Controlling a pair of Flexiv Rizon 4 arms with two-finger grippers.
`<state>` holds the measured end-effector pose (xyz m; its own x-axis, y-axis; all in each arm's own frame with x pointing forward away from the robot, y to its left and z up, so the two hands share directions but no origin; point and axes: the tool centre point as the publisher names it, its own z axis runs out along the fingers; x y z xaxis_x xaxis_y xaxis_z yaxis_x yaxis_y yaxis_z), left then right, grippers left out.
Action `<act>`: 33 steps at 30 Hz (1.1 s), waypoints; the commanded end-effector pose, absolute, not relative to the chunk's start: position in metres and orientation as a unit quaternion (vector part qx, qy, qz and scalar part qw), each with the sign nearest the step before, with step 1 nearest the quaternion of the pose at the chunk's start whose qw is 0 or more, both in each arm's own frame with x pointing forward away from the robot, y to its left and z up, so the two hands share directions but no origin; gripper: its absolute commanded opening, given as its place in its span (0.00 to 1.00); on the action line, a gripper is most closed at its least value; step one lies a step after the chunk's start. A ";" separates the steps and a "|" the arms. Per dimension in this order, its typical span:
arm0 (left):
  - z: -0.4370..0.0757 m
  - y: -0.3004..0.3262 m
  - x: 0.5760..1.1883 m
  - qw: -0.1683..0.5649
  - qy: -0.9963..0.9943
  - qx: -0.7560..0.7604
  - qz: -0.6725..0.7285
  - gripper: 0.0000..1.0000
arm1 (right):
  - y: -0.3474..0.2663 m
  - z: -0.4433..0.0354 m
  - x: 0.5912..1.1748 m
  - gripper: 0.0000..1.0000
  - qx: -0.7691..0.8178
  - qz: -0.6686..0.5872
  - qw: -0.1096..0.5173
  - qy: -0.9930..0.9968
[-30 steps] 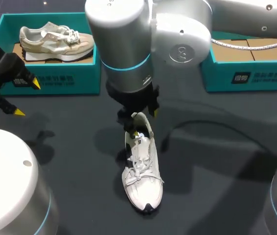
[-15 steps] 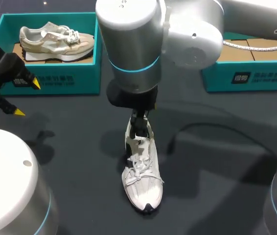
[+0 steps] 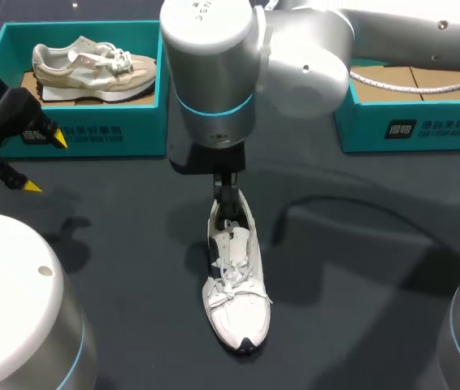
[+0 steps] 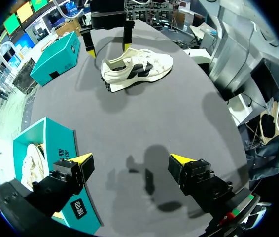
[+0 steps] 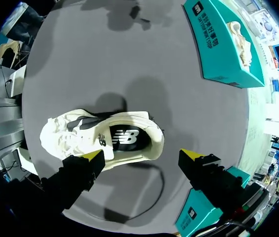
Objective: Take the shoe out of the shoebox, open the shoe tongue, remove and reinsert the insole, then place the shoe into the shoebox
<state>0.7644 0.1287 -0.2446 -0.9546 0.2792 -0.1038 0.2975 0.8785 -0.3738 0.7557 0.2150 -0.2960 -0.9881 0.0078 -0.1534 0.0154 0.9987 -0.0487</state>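
Nearest to the camera, the white lace-up sneaker (image 3: 234,286) lies on the dark grey table (image 3: 360,309). Its toe points to the near edge and its heel points away. So the first step, taking the shoe out of the box, looks finished.

The laces (image 3: 230,280) appear to be knotted. I cannot tell if the tongue is already pulled wide.

In the right wrist view, the dark insole (image 5: 124,137) lies flat inside the shoe. From this alone I cannot judge if it is not yet removed or already put back.

Just behind, at the heel, hangs the right gripper (image 5: 142,157). Its yellow-tipped fingers are spread wide on two sides of the heel, they do not press it, and the claw is released and holds nothing. I think it is working at the opening of the shoe.

Further to the left, the left gripper (image 3: 45,163) hovers well apart from the sneaker. It is also released, with nothing between its tips.

At the far edge stand two boxes. The teal cardboard shoebox on the left (image 3: 92,134) holds a beige sneaker (image 3: 92,69). The teal shoebox on the right (image 3: 417,130) shows only its brown cardboard floor where I can see it. The last step, placing the white shoe in a box, is certainly not done.
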 end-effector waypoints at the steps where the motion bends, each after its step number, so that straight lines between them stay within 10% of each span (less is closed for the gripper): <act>1: -0.244 0.129 0.764 0.023 0.969 0.149 -0.196 1.00 | 0.214 -0.311 0.762 1.00 0.000 -0.017 0.076 0.997; 33: -0.244 0.129 0.764 0.023 0.969 0.149 -0.196 1.00 | 0.211 -0.391 0.806 0.98 -0.022 0.011 0.048 0.999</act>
